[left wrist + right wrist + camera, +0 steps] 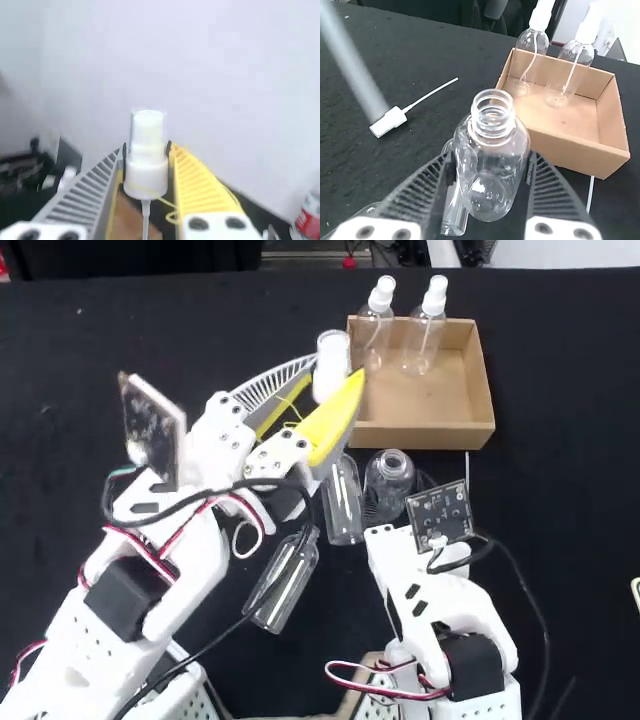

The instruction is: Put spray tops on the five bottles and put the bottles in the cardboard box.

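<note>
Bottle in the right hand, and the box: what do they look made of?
Bottle in the right hand: clear, glossy plastic by the look. The table shows through it and highlights glint on its wall, though glass can't be excluded. Box: brown cardboard, matte, with raw-cut edges at the rim.

black cloth-covered table [560, 540], small red object [348, 259] at its far edge, white wall [215, 60]

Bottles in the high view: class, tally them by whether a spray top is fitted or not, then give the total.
Bottles with a spray top: 2
Bottles without a top: 3
Total: 5
</note>
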